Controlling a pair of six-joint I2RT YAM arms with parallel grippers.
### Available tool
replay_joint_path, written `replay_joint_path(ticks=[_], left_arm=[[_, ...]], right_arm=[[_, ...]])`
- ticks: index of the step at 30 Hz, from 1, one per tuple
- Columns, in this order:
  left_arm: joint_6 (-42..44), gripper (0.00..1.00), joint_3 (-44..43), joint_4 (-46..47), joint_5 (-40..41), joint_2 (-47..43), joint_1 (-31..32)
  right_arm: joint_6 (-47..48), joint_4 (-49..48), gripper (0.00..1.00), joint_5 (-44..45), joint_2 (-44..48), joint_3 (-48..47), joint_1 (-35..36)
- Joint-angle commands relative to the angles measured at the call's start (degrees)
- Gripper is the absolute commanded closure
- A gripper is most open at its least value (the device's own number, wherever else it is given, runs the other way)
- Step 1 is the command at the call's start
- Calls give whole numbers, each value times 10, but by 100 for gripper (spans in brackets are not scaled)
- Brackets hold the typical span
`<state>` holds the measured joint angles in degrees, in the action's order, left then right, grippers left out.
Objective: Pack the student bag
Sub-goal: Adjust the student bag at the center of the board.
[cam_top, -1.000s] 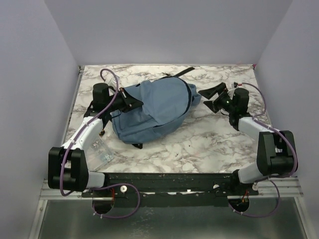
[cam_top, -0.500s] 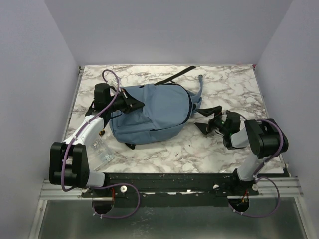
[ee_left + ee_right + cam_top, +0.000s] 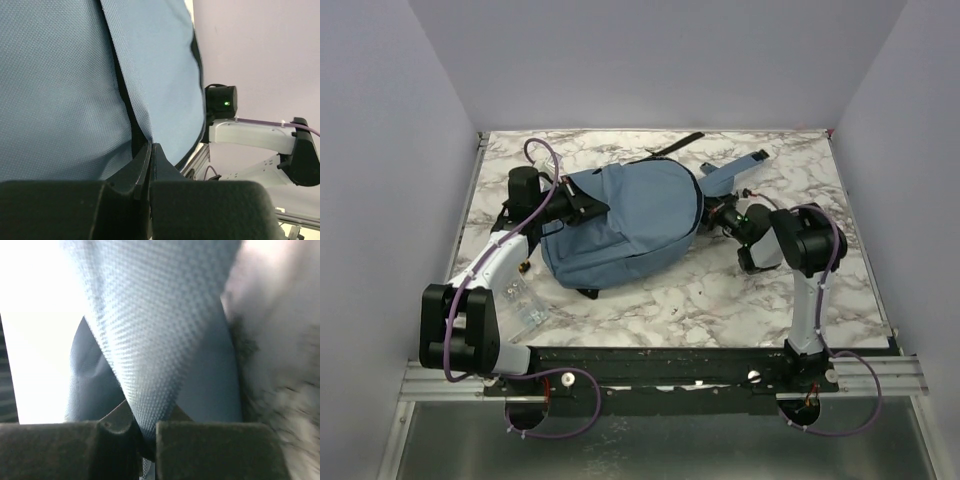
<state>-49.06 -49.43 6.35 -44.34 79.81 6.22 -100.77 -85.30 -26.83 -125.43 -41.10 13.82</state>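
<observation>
The student bag (image 3: 625, 225), dusty blue with black trim, lies flat in the middle of the marble table (image 3: 720, 290). My left gripper (image 3: 592, 208) is near the middle of the bag. In the left wrist view it (image 3: 150, 149) is shut, its tips pinched at the black zip trim with blue fabric (image 3: 60, 90) filling the view above. My right gripper (image 3: 718, 215) is at the bag's right side. In the right wrist view it (image 3: 145, 426) is shut on a raised fold of the blue fabric (image 3: 160, 340).
A blue strap (image 3: 735, 168) and a black strap (image 3: 672, 145) trail from the bag toward the back of the table. A small clear packet (image 3: 525, 305) lies beside the left arm near the front edge. Lilac walls enclose the table on three sides.
The right arm swung in from the far right to the bag's right side and its gripper went from open to shut on the fabric. The left gripper stayed on the bag.
</observation>
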Motion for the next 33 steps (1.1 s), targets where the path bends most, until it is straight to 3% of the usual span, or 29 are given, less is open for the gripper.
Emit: replay_joint_path(ticks=[1, 4, 8, 15, 17, 21, 24, 27, 31, 33], left_arm=[[-9, 100, -11, 19, 0, -34, -5], [-16, 100, -32, -1, 35, -71, -16], [-33, 100, -62, -24, 75, -118, -40], [-60, 100, -79, -17, 24, -126, -36], [-58, 100, -57, -6, 34, -125, -25], [-56, 100, -43, 24, -5, -79, 10], [-53, 100, -50, 49, -26, -46, 46], [-49, 90, -62, 56, -18, -33, 79], [-61, 78, -66, 74, -18, -35, 82], [-64, 69, -64, 82, -13, -49, 80]], right_arm=[[72, 51, 100, 0, 138, -61, -50], [121, 192, 100, -32, 228, -113, -109], [127, 292, 100, -67, 311, -202, -174], [111, 330, 100, -121, 342, -334, -178], [133, 352, 100, -133, 354, -331, -173], [206, 395, 100, -114, 382, -235, -174], [222, 382, 100, -105, 376, -193, -178], [193, 360, 100, -123, 347, -224, -174], [224, 457, 100, -121, 336, -351, -141], [185, 436, 100, -124, 323, -397, -122]])
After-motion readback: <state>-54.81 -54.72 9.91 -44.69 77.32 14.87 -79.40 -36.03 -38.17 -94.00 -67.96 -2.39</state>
